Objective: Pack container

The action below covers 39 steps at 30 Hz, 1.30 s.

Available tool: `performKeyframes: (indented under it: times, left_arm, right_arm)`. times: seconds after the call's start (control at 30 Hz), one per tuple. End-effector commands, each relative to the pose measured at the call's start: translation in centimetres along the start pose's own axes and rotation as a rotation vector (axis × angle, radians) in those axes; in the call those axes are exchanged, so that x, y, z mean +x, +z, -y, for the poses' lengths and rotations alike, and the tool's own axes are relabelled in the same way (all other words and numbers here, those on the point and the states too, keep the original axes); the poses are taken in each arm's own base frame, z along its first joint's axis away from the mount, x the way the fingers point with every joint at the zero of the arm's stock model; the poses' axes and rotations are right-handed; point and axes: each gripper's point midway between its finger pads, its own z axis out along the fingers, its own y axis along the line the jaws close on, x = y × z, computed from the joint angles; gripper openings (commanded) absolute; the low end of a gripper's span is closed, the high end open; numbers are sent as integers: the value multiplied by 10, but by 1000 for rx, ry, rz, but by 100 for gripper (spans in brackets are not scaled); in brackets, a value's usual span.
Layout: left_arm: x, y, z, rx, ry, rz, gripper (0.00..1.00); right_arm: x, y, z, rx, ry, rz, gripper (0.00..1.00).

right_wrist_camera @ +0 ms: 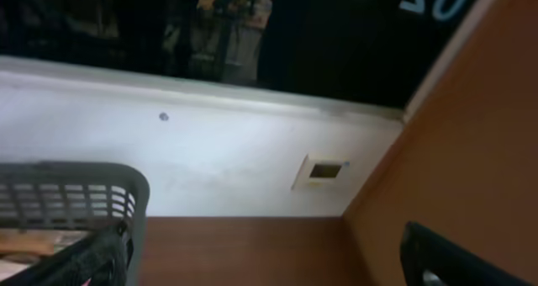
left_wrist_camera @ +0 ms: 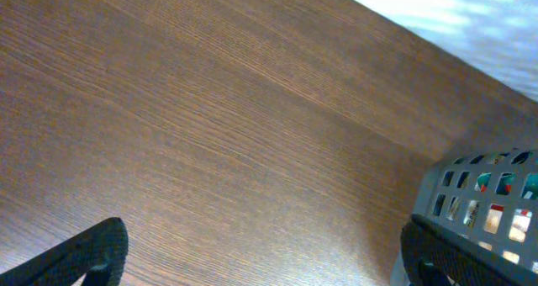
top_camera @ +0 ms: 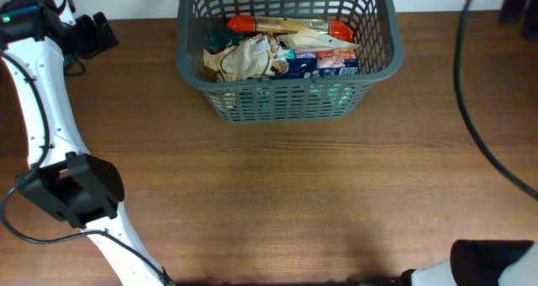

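Note:
The container (top_camera: 286, 101) is a dark grey slotted basket at the back middle of the table. It holds several snack packages, among them a long red-ended pack (top_camera: 286, 25) and a blue and white pack (top_camera: 324, 63). My left gripper (top_camera: 97, 34) is at the far left of the table, well apart from the basket. In the left wrist view its jaws (left_wrist_camera: 265, 265) are open and empty over bare wood, with the basket's corner (left_wrist_camera: 483, 202) at the right. My right gripper (right_wrist_camera: 269, 265) is open and empty, with the basket's rim (right_wrist_camera: 76, 181) at its left.
The brown wooden table (top_camera: 277, 202) spreads in front of the basket. A black cable (top_camera: 479, 135) curves over the right side. Part of the right arm (top_camera: 496, 265) shows at the bottom right corner. A white wall (right_wrist_camera: 210, 160) and a wooden panel (right_wrist_camera: 471, 135) stand behind.

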Motion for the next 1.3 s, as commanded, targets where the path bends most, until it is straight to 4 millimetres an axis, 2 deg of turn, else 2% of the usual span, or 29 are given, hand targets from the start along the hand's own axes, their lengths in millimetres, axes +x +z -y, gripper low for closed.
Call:
performKeyframes:
  times: [0.0,0.23,0.37,0.53,0.67,0.73,0.8,1.0,1.13,1.23,1.27]
  left_arm:
    - [0,0,-3,-8,-15,2,99]
    - [0,0,-3,-8,-15,2,99]
    - [-1,0,-3,-8,-14,2,99]
    - [0,0,-3,-8,-15,2,99]
    - [0,0,-3,-8,-15,2,99]
    - [0,0,-3,-8,-15,2,99]
    - [0,0,-3,-8,-15,2,99]
    - [0,0,-3,-8,-15,2,99]
    - [-1,0,-3,-8,-14,2,99]
    - [0,0,-3,-8,-15,2,99]
    - [0,0,-3,-8,-15,2,99]
  right_arm:
    - [12,3,-5,-23,56,-47,99]
    - [34,6,-10,-40,38,-139,99]
    - [40,10,-12,-45,33,-165,99]
    - [49,8,-13,-46,25,-200,99]
    - [65,4,-15,-56,11,-268,99]
    - [75,-1,-14,-56,-10,-309,99]
    - [76,-10,-12,-53,-26,-312,99]
    - [83,-50,-16,-133,11,-270,99]
    - [108,-67,-23,-159,26,-239,99]
    - [145,-79,-32,-166,29,-218,99]
    - [165,-83,-37,-172,31,-208,99]
